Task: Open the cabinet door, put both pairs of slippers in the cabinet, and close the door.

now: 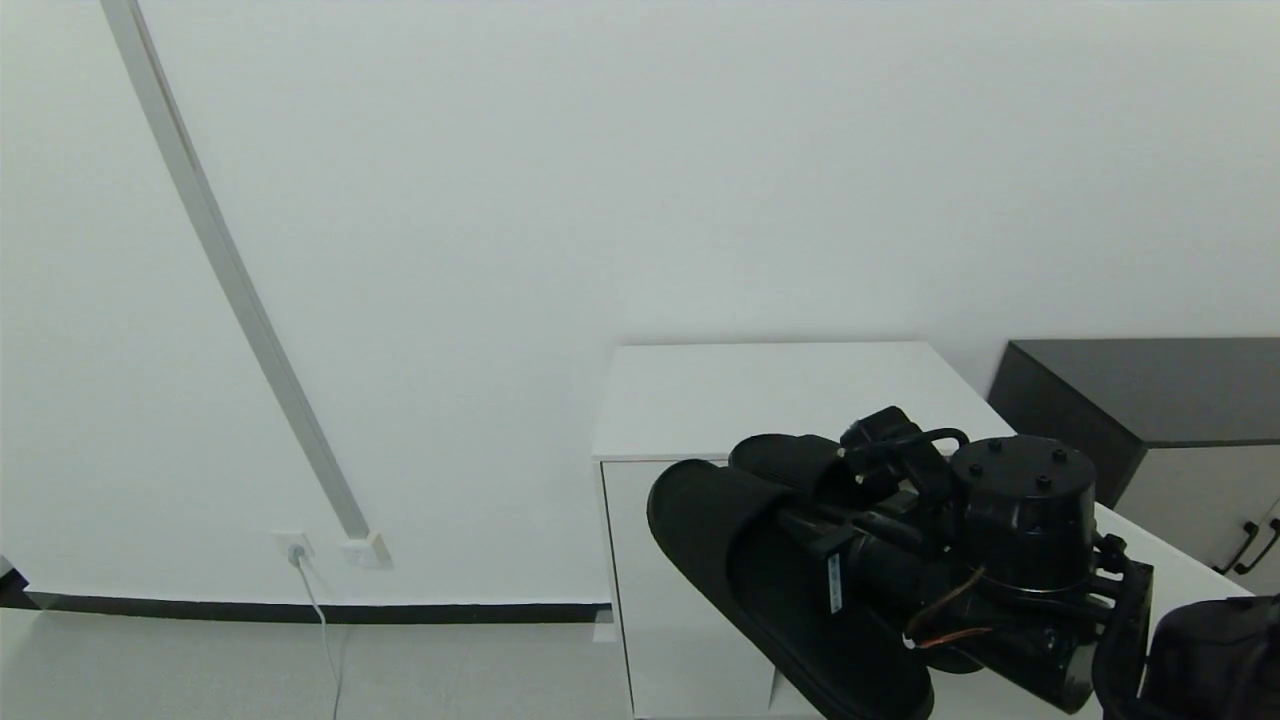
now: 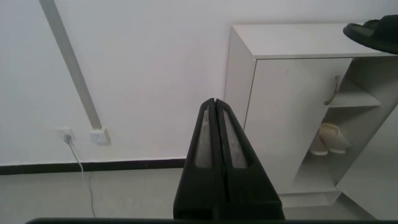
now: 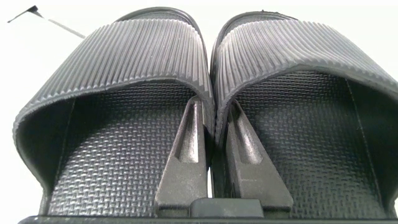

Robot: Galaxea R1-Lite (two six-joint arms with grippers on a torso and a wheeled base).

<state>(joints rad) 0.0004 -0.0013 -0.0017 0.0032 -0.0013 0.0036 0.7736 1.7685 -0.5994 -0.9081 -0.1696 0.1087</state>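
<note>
Black slippers (image 3: 124,74) — inner edges clamped (narrow gap) in right gripper (image 3: 214,106).

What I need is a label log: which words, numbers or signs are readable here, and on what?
No text is legible.
White sticker behind the right pincer: too small to read.
No print visible on the black slippers, white cabinet or wall socket.

- A grey conduit strip (image 1: 230,270) slants down the white wall (image 1: 640,150), from 11 o'clock toward 8 o'clock.
- At its lower end sits a small junction box (image 1: 366,551); a wall socket (image 1: 293,547) is just beside it.
- A white cord (image 1: 325,630) drops from the socket across the black skirting (image 1: 150,605).
- At 4 o'clock stands a dark-topped sideboard (image 1: 1150,390) with black handles (image 1: 1245,547).
</note>
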